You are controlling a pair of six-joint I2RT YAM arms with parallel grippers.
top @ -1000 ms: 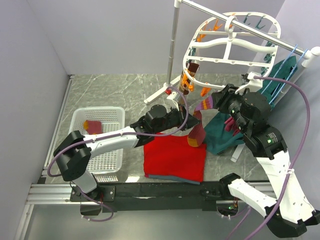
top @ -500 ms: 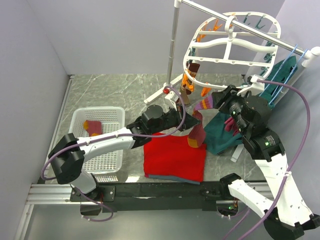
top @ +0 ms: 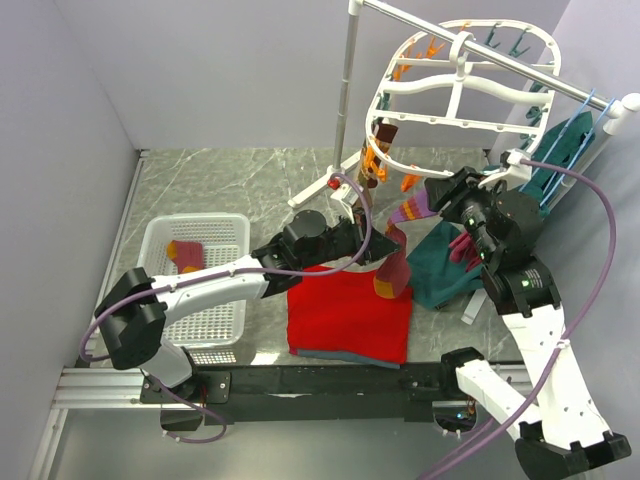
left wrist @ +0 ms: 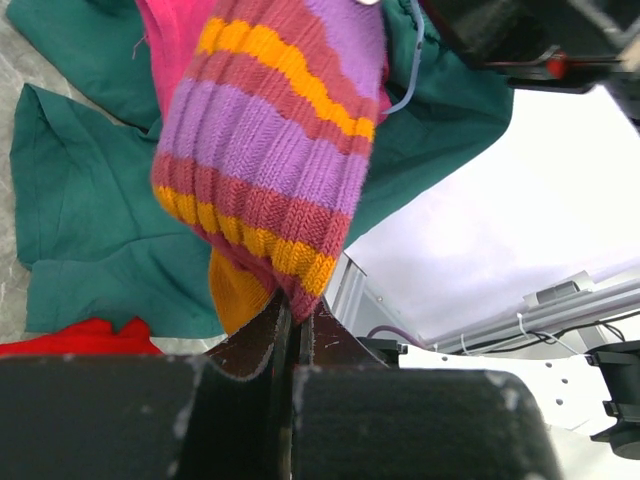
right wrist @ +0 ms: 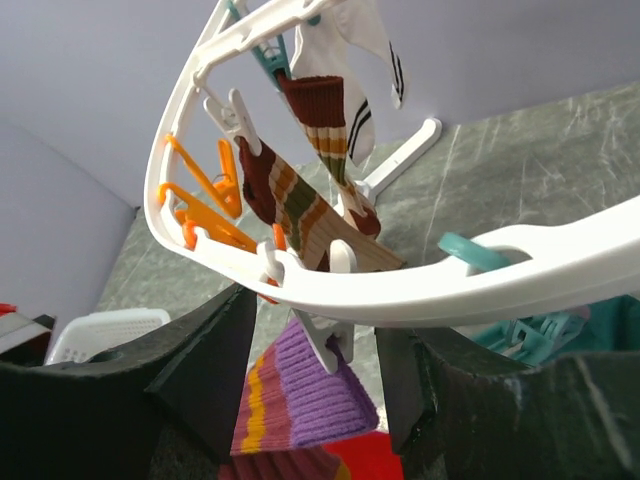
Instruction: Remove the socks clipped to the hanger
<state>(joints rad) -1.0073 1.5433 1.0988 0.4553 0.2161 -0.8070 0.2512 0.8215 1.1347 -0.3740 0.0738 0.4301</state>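
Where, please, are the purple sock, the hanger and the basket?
purple sock (left wrist: 265, 150), left wrist view, striped middle.
hanger (right wrist: 420, 290), right wrist view, white rim.
basket (top: 205, 218), top view, far rim.

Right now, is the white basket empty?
No, a maroon and orange sock lies inside the white basket.

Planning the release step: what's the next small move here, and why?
Probably close the right fingers on the white peg they straddle, squeezing it open. They stand open on either side of that peg, which clips the purple striped sock to the hanger. The left fingers are shut on the sock's lower end, so it could then be pulled free.
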